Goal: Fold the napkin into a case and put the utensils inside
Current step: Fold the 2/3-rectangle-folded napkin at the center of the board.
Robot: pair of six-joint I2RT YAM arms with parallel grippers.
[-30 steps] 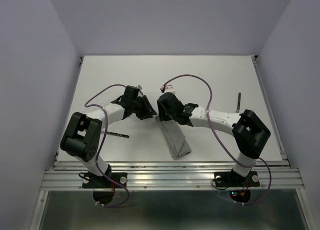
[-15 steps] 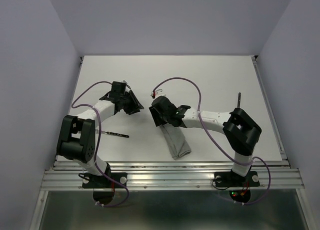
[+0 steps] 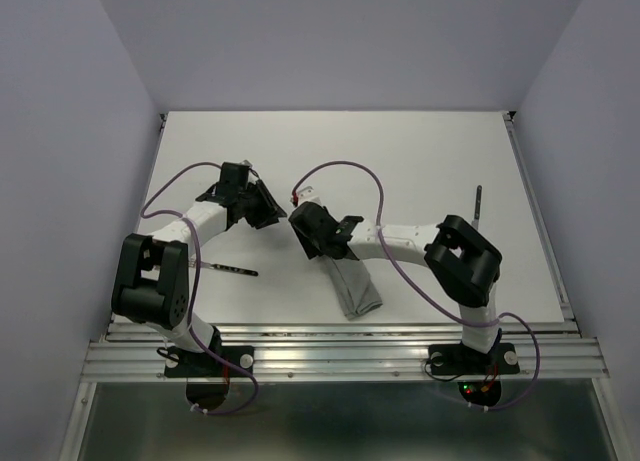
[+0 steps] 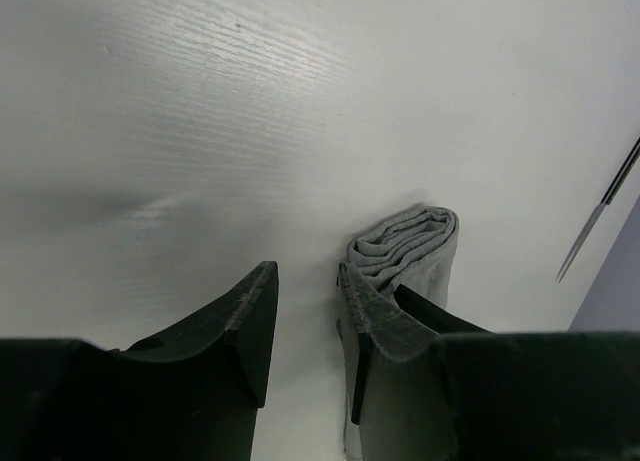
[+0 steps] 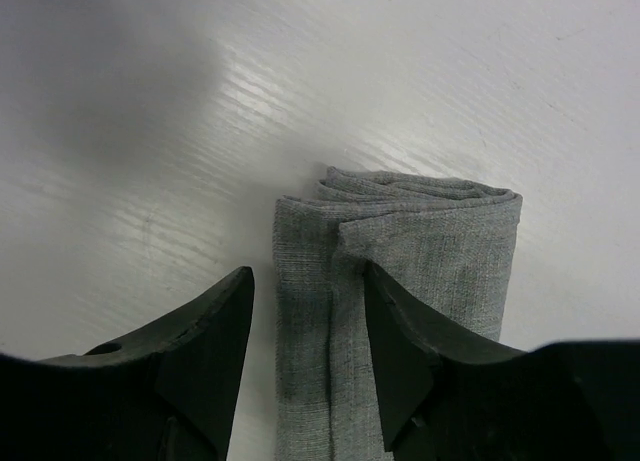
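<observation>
The grey napkin (image 3: pixel 356 289) lies folded into a narrow case near the table's front, and its layered end shows in the right wrist view (image 5: pixel 430 231). My right gripper (image 3: pixel 305 226) hovers over the far end. Its jaws are open (image 5: pixel 307 281) astride the cloth's left edge. My left gripper (image 3: pixel 268 211) is to the left, open (image 4: pixel 305 281) over bare table, with the napkin (image 4: pixel 415 243) just beyond its right finger. One utensil (image 3: pixel 232 269) lies by the left arm. Another utensil (image 3: pixel 478 203) lies at the right, also seen in the left wrist view (image 4: pixel 598 213).
The white table (image 3: pixel 400 151) is walled on three sides by pale panels. A metal rail (image 3: pixel 340 353) runs along the front edge by the arm bases. Purple cables loop over both arms.
My left gripper has drawn back to the left, away from the napkin. My right gripper has shifted left and nearer, over the napkin's far end.
</observation>
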